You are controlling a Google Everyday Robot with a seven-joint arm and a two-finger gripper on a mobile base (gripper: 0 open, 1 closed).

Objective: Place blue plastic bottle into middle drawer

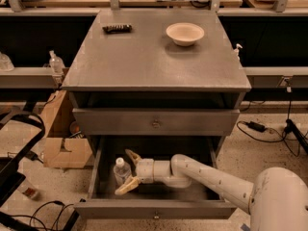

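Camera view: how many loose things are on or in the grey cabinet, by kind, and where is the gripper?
Bottles: 1, the blue plastic bottle, upright in the open middle drawer.
Bowls: 1, the white bowl on the cabinet top.
Dark flat items: 1, the black bar, also on top.
Total: 3.
The gripper is in the drawer, fingers spread either side of the bottle.
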